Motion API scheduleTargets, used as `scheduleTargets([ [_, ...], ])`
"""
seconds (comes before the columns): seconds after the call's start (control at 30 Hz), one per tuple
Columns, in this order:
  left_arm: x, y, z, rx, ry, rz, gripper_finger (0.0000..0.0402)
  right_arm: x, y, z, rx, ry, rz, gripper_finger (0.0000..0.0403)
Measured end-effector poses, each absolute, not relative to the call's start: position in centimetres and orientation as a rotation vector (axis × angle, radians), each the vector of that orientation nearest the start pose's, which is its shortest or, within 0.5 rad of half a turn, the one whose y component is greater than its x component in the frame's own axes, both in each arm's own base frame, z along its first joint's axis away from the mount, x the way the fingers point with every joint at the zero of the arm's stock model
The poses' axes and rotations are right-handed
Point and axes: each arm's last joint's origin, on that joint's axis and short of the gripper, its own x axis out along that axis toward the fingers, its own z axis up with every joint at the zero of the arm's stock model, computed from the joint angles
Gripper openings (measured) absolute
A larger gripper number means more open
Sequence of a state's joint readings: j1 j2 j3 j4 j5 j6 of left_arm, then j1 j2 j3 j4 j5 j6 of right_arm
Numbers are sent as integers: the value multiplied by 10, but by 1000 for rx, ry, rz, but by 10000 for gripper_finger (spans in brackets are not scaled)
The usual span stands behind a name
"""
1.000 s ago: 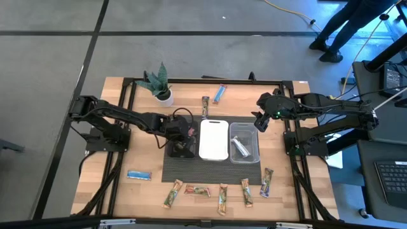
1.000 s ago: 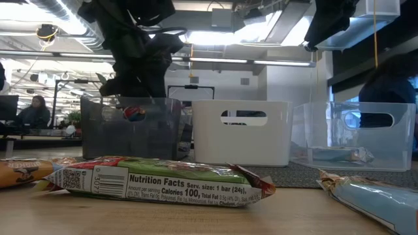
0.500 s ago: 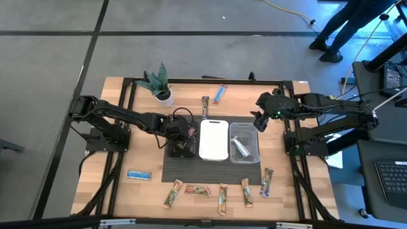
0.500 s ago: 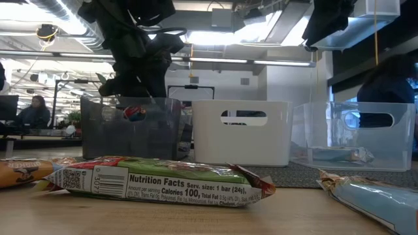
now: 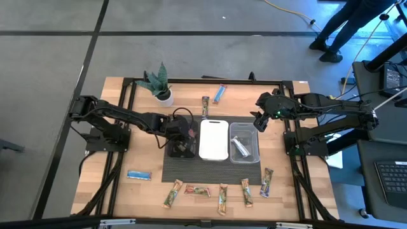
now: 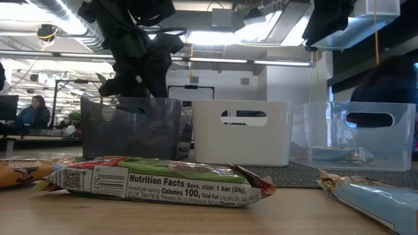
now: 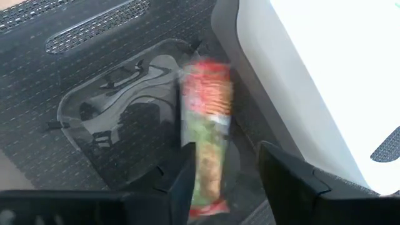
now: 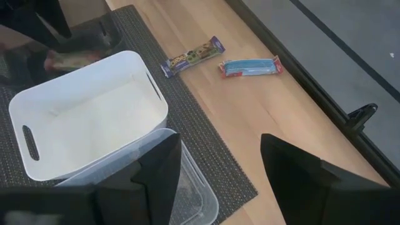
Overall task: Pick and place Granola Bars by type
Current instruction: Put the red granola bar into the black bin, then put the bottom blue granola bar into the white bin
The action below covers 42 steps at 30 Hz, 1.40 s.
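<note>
My left gripper hangs open over the black tray. In the left wrist view a red-and-green granola bar shows blurred inside that tray, past my spread fingers and apart from them. My right gripper is open and empty, hovering off the far right corner of the clear tray, which holds a silver bar. Several bars lie in a row near the near edge. A blue one lies to the left. Two more rest beyond the white tray.
The three trays stand side by side on a dark mat. A potted plant stands at the far left. In the low view a green-red bar and a blue bar lie close in front. People show in the room beyond the table.
In the low view the red-and-blue end of a bar that showed high behind the black tray's wall, under my left gripper, has gone from there. The bar has dropped down into the tray. Both arms have stayed where they were.
</note>
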State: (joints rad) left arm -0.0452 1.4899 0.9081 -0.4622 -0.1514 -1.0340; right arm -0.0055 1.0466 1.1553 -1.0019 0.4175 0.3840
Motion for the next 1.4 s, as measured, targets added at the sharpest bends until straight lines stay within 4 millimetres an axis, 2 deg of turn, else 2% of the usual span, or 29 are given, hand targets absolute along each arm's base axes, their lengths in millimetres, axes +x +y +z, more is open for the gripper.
scheduleTargets([
  [0.2,283,-6,202,-822,903,564,196,185,-13,346,174,776,-553,223],
  [0.3,279,-4,218,-809,845,512,197,187,-13,348,182,744,-549,223],
  [0.5,258,-3,256,-662,728,386,195,192,-13,352,245,666,-557,223],
  [0.63,248,-2,271,-487,676,339,196,193,-12,353,379,629,-580,223],
  [0.8,241,-1,279,-412,657,293,195,193,-4,340,596,688,-688,223],
  [0.97,233,-3,285,-372,684,167,194,207,17,317,742,812,-778,223],
  [1.1,227,-3,287,-308,701,126,195,215,44,298,836,951,-819,223],
  [1.27,225,-3,284,-250,740,111,194,208,82,283,979,1006,-941,223],
  [1.4,224,-3,283,-199,757,94,196,199,114,279,1108,949,-1000,223],
])
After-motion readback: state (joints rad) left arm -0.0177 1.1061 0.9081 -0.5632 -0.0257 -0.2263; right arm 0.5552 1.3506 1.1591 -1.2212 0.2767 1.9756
